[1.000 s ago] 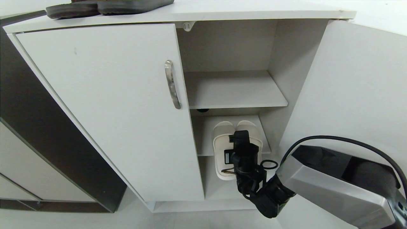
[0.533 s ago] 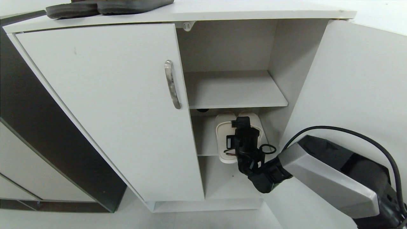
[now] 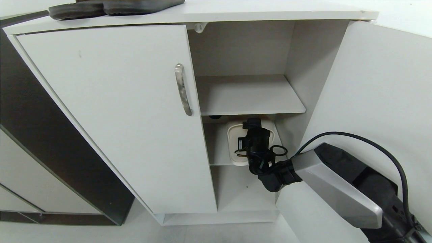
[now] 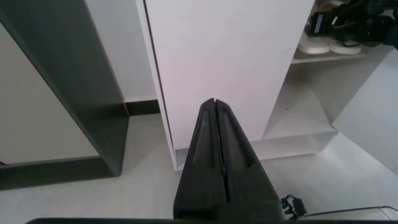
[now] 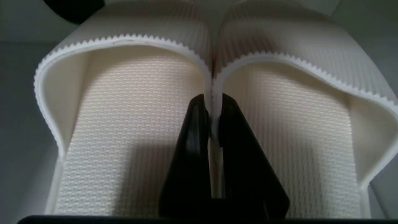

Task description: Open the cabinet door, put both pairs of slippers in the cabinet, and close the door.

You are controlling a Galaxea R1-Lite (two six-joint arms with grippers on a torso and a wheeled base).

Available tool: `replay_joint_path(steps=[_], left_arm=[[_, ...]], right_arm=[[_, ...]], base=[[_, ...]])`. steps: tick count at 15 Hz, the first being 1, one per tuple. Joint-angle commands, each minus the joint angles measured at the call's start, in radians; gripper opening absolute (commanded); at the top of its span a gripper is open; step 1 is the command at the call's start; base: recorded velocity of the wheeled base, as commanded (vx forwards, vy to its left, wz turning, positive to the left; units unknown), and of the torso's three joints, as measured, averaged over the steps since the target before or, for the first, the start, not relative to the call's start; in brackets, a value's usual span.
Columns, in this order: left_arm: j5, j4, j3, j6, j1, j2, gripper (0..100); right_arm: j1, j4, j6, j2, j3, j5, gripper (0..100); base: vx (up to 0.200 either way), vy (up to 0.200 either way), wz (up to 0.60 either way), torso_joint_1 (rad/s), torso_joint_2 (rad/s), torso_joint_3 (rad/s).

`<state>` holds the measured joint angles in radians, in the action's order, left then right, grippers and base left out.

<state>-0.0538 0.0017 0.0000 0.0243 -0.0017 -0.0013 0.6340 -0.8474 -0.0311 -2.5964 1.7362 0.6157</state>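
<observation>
Cabinet loading under way: the right pincer (image 3: 252,123), clamped tight on the touching inner edges of a pair of white slippers (image 3: 233,148), holds them on the lower shelf (image 3: 217,148) of the cabinet (image 3: 270,15), toes tucked beneath the upper shelf (image 3: 246,94) and heels at the shelf's front edge. The cabinet's right door (image 3: 371,101) stands wide open; its left door (image 3: 118,111), fitted with a metal handle (image 3: 182,89), is closed. A pair of dark slippers (image 3: 111,6) lies on top of the cabinet, at its left end. The left pincer (image 4: 214,109), fingers pressed together and empty, hangs low in front of the left door
</observation>
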Motion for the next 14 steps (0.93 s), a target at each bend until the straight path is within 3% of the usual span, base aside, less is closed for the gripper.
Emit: replay_joint_path(steps=[1, 14], left_arm=[[0.0, 0.0, 0.0, 0.0, 0.0, 0.001, 0], [0.0, 0.0, 0.0, 0.0, 0.0, 0.001, 0]], right_arm=[[-0.007, 0.001, -0.003, -0.018, 0.014, 0.001, 0], [-0.007, 0.016, -0.006, -0.05, 0.014, 0.001, 0]], base=[[0.0, 0.0, 0.0, 0.0, 0.0, 0.0], [0.0, 0.0, 0.0, 0.0, 0.0, 0.0]])
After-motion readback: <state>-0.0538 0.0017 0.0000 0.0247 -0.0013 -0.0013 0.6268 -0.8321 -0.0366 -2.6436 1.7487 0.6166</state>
